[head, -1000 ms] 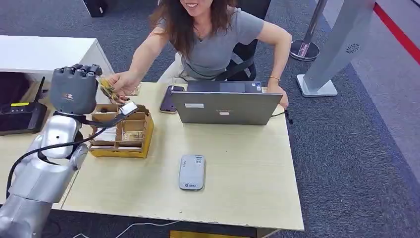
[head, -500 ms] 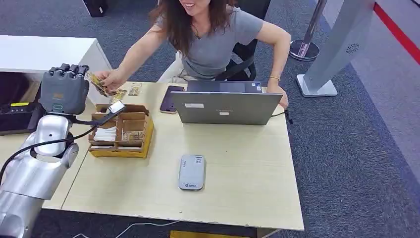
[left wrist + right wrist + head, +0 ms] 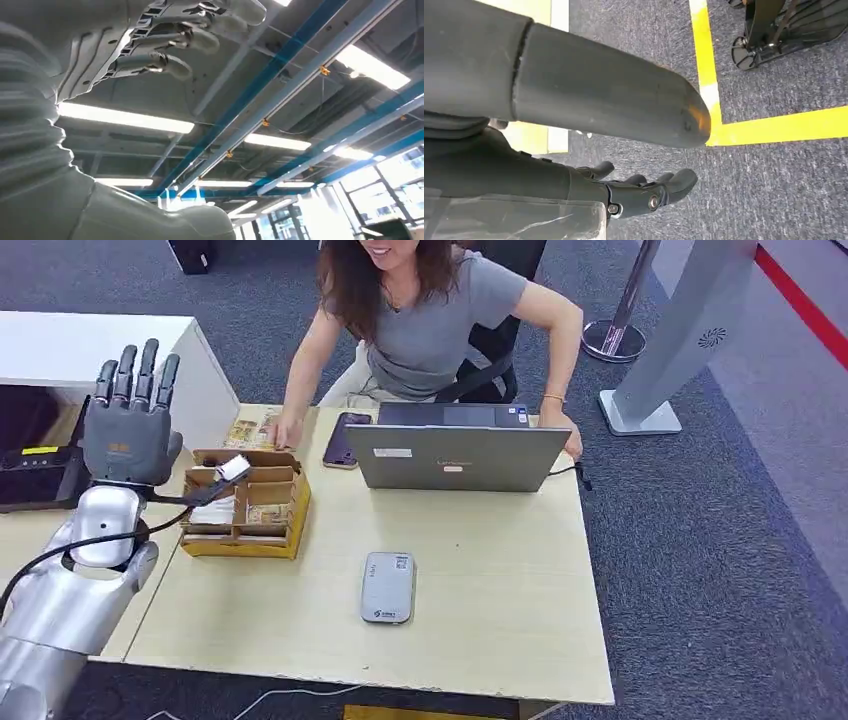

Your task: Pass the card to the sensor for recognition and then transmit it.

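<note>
My left hand (image 3: 128, 425) is raised at the desk's left edge, fingers straight up and spread, with nothing in it. In the left wrist view the same hand (image 3: 165, 45) shows its fingers apart against the ceiling. A yellowish card (image 3: 245, 430) lies on the desk beyond the wooden organiser, with a person's hand (image 3: 287, 433) resting beside it. The grey sensor (image 3: 388, 587) lies flat on the desk's front middle, well right of my left hand. My right hand (image 3: 644, 192) hangs over the carpet, its dark fingers loose and holding nothing.
A wooden organiser box (image 3: 250, 505) with paper slips sits just right of my left arm. A grey laptop (image 3: 455, 455) and a phone (image 3: 340, 440) lie in front of the seated person (image 3: 430, 330). A black device (image 3: 40, 475) sits at the left.
The person took the card out of my left hand and laid it on the desk. My left hand drew back to the left and its fingers straightened and spread.
</note>
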Controlling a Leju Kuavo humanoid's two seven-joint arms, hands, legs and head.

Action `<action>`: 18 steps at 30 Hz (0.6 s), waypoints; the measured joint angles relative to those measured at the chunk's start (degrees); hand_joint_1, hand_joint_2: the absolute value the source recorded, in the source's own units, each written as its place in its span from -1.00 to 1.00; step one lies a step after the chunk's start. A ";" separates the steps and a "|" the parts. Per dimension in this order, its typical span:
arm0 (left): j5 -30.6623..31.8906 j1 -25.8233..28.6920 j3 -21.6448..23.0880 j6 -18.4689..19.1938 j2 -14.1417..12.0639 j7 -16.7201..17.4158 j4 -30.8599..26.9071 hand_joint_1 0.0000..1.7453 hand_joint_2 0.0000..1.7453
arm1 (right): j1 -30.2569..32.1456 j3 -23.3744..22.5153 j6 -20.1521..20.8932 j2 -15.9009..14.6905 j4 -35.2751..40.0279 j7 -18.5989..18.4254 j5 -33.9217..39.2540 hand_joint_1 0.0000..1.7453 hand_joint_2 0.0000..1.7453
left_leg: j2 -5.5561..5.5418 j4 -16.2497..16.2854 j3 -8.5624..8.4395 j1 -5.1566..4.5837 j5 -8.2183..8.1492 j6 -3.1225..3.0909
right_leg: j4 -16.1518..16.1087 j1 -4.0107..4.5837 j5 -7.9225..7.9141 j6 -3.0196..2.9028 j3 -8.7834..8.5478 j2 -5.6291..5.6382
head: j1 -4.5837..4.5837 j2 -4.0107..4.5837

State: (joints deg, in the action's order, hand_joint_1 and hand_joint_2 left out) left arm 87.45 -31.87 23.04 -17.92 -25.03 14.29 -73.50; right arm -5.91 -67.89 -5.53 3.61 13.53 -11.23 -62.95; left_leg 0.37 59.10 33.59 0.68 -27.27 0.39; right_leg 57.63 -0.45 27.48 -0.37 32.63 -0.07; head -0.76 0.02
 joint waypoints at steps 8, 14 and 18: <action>0.00 2.21 -0.02 -0.02 0.02 0.11 -3.15 -1.00 1.00 | 0.02 0.00 -0.07 0.00 0.00 -0.02 0.72 -1.00 -1.00 | 0.00 0.00 0.00 0.00 0.00 0.00 | 0.00 0.00 0.00 0.00 0.00 0.00 | 0.02 0.00; 0.00 2.57 -0.02 -0.02 0.00 0.16 -3.46 -1.00 1.00 | 0.01 0.00 -0.09 0.00 0.00 -0.02 0.66 -1.00 -1.00 | 0.00 0.00 0.00 0.00 0.00 0.00 | 0.00 0.00 0.00 0.00 -0.01 0.00 | 0.00 -0.02; 0.00 9.60 -0.02 -0.52 -0.22 1.77 -16.86 -1.00 1.00 | 0.06 0.00 -0.81 0.15 0.02 -0.15 0.55 -1.00 -1.00 | 0.01 0.00 0.00 -0.01 -0.03 -0.03 | -0.01 0.00 0.02 -0.01 0.01 0.00 | 0.00 0.00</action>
State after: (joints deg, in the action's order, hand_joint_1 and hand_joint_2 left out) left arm 87.45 -22.28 23.02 -18.45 -25.24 16.06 -90.36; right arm -5.85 -67.89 -6.34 3.76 13.55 -11.39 -62.40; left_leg 0.37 59.10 33.59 0.68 -27.30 0.36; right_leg 57.62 -0.46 27.50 -0.37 32.64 -0.07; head -0.77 0.02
